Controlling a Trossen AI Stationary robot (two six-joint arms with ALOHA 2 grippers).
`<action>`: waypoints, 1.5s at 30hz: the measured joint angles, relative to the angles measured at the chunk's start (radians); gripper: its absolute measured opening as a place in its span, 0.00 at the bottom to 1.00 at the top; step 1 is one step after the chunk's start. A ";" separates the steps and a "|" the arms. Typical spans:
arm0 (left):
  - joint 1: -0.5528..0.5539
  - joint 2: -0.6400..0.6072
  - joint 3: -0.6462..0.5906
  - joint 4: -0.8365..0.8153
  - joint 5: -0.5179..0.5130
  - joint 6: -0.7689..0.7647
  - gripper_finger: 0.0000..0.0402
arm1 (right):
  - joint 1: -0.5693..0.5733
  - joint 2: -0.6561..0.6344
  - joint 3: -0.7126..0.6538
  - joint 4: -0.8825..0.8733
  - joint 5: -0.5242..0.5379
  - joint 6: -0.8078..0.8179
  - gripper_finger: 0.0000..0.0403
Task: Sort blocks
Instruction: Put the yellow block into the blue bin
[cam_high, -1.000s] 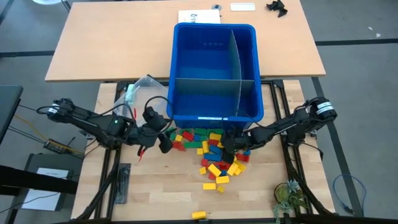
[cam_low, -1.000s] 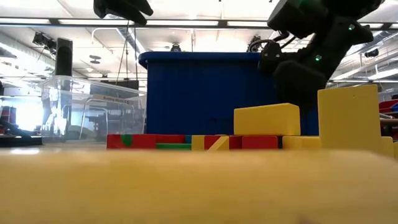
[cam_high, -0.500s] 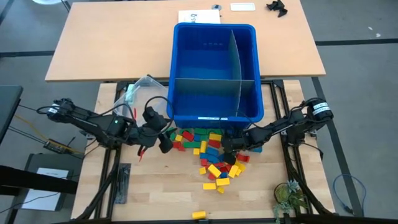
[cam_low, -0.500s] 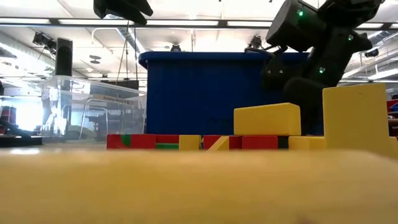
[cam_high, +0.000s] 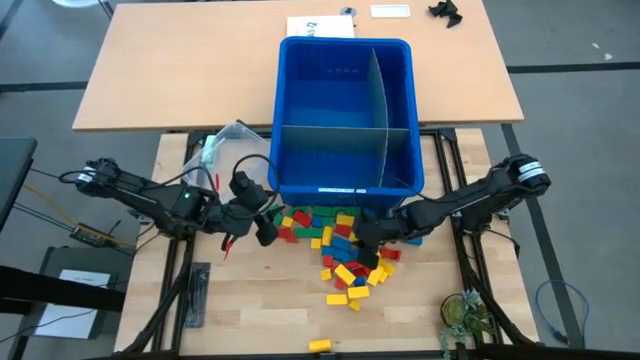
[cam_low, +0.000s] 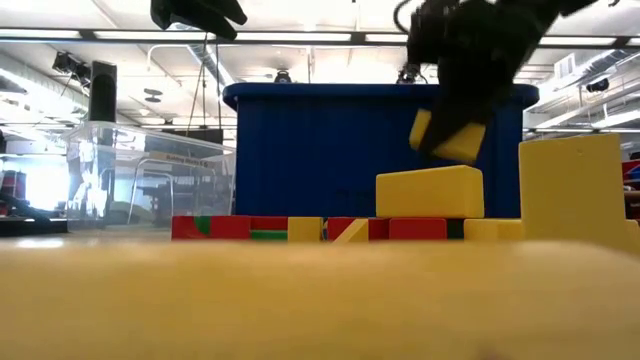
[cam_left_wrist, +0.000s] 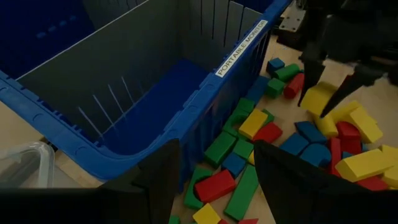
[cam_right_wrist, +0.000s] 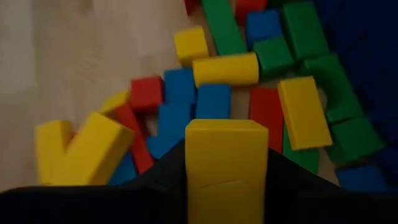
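Observation:
The blocks (cam_high: 338, 248), red, yellow, blue and green, lie in a loose pile on the wooden table, just in front of the blue bin (cam_high: 345, 115). My right gripper (cam_high: 368, 242) hangs over the pile's right half, shut on a yellow block (cam_right_wrist: 227, 163). The low view shows this yellow block (cam_low: 447, 137) in the air above the pile. My left gripper (cam_left_wrist: 214, 186) hovers open over the pile's left end, next to the bin's front wall, with nothing between its fingers. My right gripper pinches the yellow block by two opposite sides (cam_right_wrist: 191, 168) between its two fingers (cam_left_wrist: 309, 71). The fingers slant down from the table's right side. The block hangs a little tilted, lifted clear of the pile.
The bin has grey dividers (cam_high: 385, 100) that split it into compartments. A clear tub (cam_high: 225, 140) lies left of the bin. One yellow block (cam_high: 320, 345) sits alone near the front edge. A small plant (cam_high: 462, 315) stands at the front right.
My right gripper has risen from the pile and tipped less steeply. The yellow block has come up with it and now hangs clear above the other blocks. The pile stays where it was.

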 joint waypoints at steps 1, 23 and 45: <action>0.000 0.000 0.000 0.001 0.000 0.000 0.53 | 0.000 -0.012 0.009 -0.008 0.000 -0.003 0.33; 0.000 0.000 0.000 0.025 -0.006 0.000 0.53 | -0.298 -0.339 0.050 -0.004 0.046 -0.159 0.33; 0.000 0.000 0.000 0.050 -0.011 0.000 0.53 | -1.080 -0.340 0.050 0.076 -0.069 -0.356 0.33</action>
